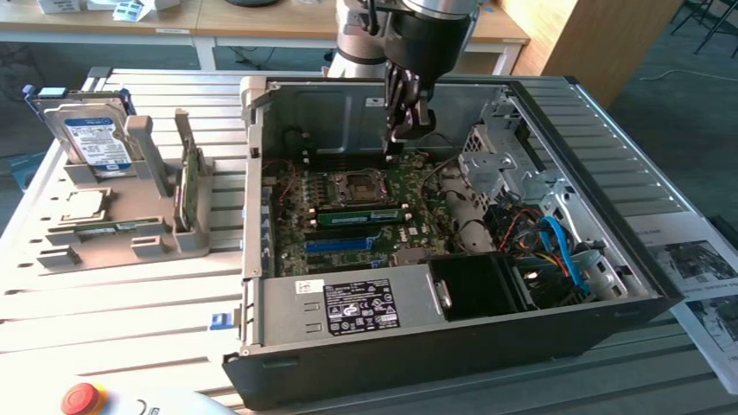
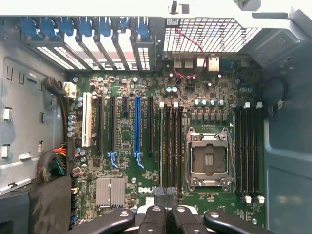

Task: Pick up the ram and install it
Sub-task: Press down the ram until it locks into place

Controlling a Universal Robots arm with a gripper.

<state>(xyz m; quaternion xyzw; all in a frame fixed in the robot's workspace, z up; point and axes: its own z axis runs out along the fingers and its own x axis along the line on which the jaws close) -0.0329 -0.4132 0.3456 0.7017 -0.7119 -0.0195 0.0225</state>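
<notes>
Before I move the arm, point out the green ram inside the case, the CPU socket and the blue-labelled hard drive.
ram [image 1: 359, 216]: exterior view, middle of the green stick.
CPU socket [image 2: 209, 157]: wrist view, centre of the socket.
hard drive [image 1: 98, 141]: exterior view, on its blue label.

My arm [image 1: 429, 26] comes straight down, wrist vertical, and my gripper [image 1: 399, 138] points downward with fingers [image 2: 155, 214] pinched tight together.

Daylight makes the pale slats of the bench [image 1: 138, 294] glare nearly white at the exterior view's left, while the computer case [image 1: 461, 354] holds soft shade inside. Seen from the wrist, the rear vent grille [image 2: 214, 36] blows out white; the motherboard [image 2: 214, 92] is evenly lit, the claw [image 2: 165, 191] dark before it.
</notes>
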